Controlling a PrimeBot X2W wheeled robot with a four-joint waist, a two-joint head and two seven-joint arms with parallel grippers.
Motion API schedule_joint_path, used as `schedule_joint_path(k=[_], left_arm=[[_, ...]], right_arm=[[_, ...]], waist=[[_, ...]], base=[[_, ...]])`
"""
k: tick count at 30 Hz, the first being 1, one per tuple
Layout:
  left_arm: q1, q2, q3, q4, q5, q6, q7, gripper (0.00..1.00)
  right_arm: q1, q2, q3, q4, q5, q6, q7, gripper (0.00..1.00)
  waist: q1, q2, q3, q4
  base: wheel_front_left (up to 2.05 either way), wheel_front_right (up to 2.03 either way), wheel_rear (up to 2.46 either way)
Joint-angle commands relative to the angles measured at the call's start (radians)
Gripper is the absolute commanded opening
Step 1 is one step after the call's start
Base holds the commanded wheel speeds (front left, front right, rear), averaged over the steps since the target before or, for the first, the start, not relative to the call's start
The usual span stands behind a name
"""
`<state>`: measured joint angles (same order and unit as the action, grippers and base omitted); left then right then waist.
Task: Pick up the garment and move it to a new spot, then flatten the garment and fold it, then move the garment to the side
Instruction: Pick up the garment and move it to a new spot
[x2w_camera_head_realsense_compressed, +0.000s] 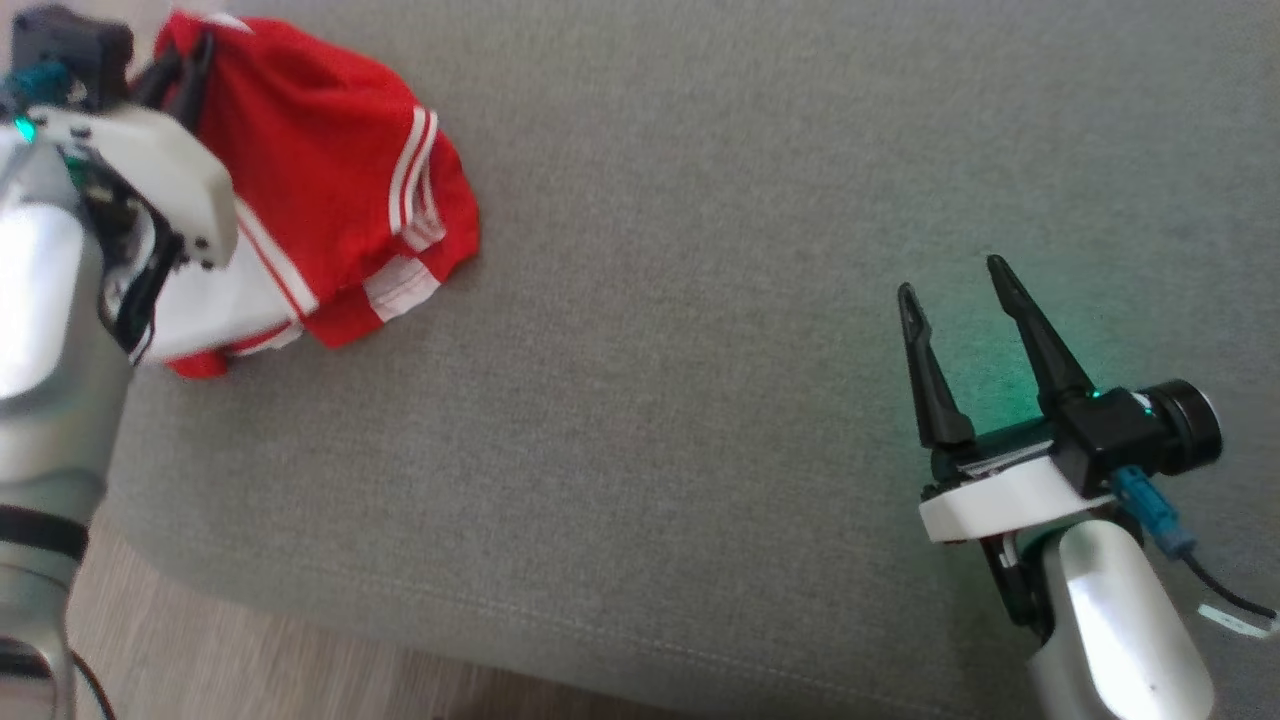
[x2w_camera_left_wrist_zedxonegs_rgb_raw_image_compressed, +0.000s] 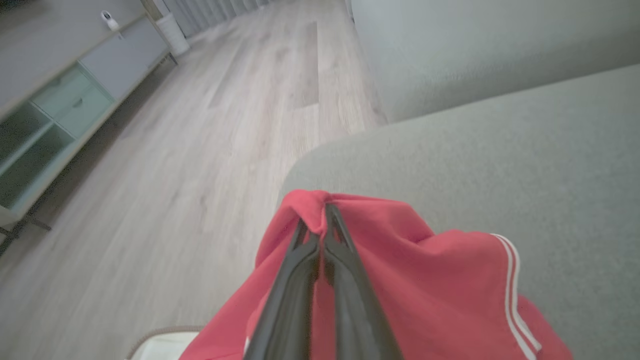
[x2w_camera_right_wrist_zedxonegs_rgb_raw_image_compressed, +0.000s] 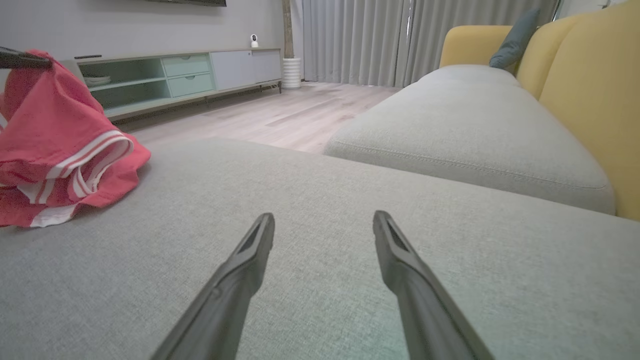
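The garment (x2w_camera_head_realsense_compressed: 330, 190) is red with white stripes and a white panel, bunched at the far left of the grey cushion (x2w_camera_head_realsense_compressed: 700, 350). My left gripper (x2w_camera_left_wrist_zedxonegs_rgb_raw_image_compressed: 317, 215) is shut on a pinch of its red cloth, which drapes down from the fingers; in the head view those fingers (x2w_camera_head_realsense_compressed: 185, 65) sit at the garment's top left corner. From the right wrist view the garment (x2w_camera_right_wrist_zedxonegs_rgb_raw_image_compressed: 60, 145) hangs at the left edge, partly lifted. My right gripper (x2w_camera_head_realsense_compressed: 955, 275) stands open over bare cushion at the right, far from the garment, its fingers (x2w_camera_right_wrist_zedxonegs_rgb_raw_image_compressed: 260, 240) holding nothing.
The cushion's front edge (x2w_camera_head_realsense_compressed: 450, 610) drops to wooden floor (x2w_camera_head_realsense_compressed: 200, 660). Beyond lie a second grey seat cushion (x2w_camera_right_wrist_zedxonegs_rgb_raw_image_compressed: 465, 130), a yellow sofa back (x2w_camera_right_wrist_zedxonegs_rgb_raw_image_compressed: 590, 90), and a low cabinet (x2w_camera_right_wrist_zedxonegs_rgb_raw_image_compressed: 175, 75) along the wall. Wide bare fabric spreads between my two grippers.
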<state>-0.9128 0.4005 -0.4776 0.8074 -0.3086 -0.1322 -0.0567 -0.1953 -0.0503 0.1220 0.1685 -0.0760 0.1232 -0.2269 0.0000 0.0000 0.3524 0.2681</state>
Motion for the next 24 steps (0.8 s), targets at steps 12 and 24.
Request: schedule_joint_path(k=[12,24], left_arm=[[-0.107,0.029,-0.036,-0.278,0.049,0.015,-0.046,0.0],[-0.094,-0.101,-0.114,-0.499,0.013,0.023,0.034,0.0]], right_arm=[[0.032,0.0,-0.038,0.008,0.086,0.008,-0.033,1.0],[0.049,0.0,-0.028,-0.024,0.142,0.008,-0.035,1.0]], waist=[[0.0,0.0,-0.199,-0.114],[0.0,0.0,-0.208,-0.341]], base=[[0.0,0.0,0.0],[0.0,0.0,0.0]])
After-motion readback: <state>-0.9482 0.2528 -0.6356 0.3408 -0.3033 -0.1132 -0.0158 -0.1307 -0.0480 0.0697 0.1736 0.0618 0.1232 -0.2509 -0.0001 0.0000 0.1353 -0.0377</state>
